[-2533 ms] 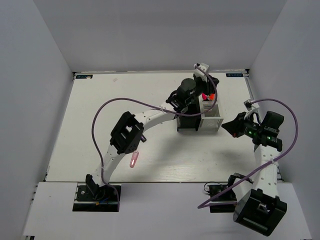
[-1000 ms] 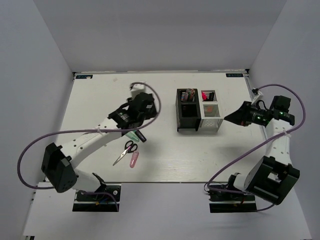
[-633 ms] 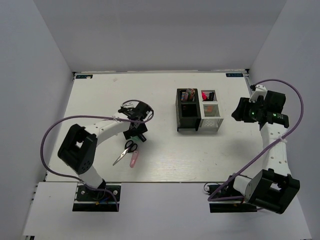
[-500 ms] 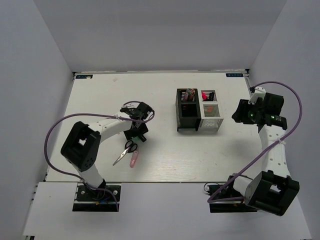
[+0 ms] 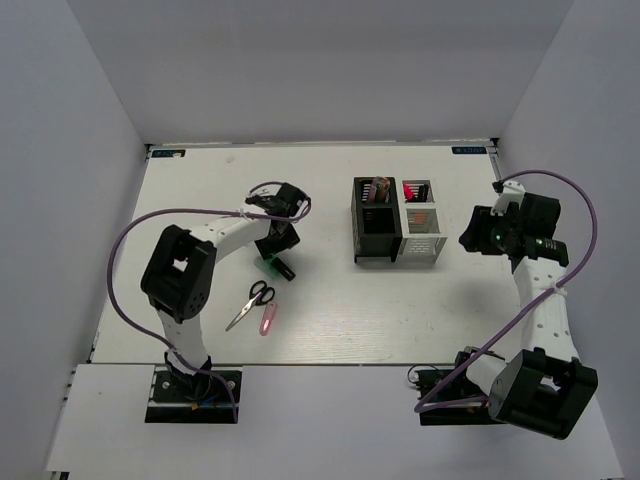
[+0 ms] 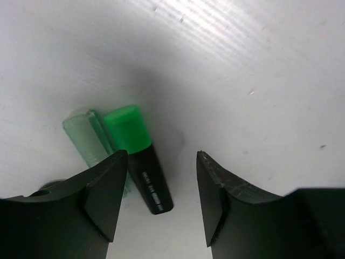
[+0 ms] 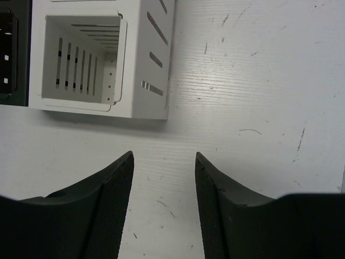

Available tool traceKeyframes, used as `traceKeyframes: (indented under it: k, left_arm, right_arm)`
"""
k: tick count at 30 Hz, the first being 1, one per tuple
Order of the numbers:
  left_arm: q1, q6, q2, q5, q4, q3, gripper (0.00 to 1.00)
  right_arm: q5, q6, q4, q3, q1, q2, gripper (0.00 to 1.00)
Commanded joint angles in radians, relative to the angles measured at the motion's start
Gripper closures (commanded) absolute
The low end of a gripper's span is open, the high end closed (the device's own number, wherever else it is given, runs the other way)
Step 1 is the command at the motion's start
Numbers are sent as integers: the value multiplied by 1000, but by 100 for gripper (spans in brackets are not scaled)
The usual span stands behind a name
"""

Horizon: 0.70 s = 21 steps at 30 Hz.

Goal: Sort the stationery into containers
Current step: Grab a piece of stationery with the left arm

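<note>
A black marker with a green cap [image 6: 141,162] lies on the table next to a mint highlighter [image 6: 86,141]. My left gripper [image 6: 161,155] hovers open right above them, the marker lying between its jaws near the left finger, untouched. From above, the left gripper [image 5: 277,248] stands over the marker [image 5: 274,267], left of the black container [image 5: 374,232] and white container [image 5: 421,236]; both hold pens. Black-handled scissors [image 5: 253,302] and a pink cutter [image 5: 268,319] lie nearer. My right gripper [image 7: 164,156] is open and empty beside the white container [image 7: 144,59].
The left arm's purple cable [image 5: 150,225] loops over the table's left part. The table's right edge [image 5: 500,200] runs close behind the right gripper [image 5: 470,240]. The black container's corner [image 7: 11,54] shows at the left of the right wrist view.
The left arm has folded in and its gripper has come down over the green-capped marker. The right gripper has drawn a little away from the white container and its jaws stand wider.
</note>
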<state>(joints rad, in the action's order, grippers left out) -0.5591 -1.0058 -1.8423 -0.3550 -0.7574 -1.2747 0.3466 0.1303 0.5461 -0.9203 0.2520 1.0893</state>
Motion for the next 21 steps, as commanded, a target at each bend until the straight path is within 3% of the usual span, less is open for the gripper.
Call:
traceKeyframes:
  k: [1,9,21]
  left_arm:
    - [13,19,-12,8,-17,-61,36]
    - [34,13,-46,33,-23,-51,39]
    - [36,10,-12,25,-14,5,33]
  right_arm:
    - [8,3,-32,12,-7,-22,48]
    - [15,8,-40,12,-3,-25,46]
    - [25,3,-38,12,-2,-29,45]
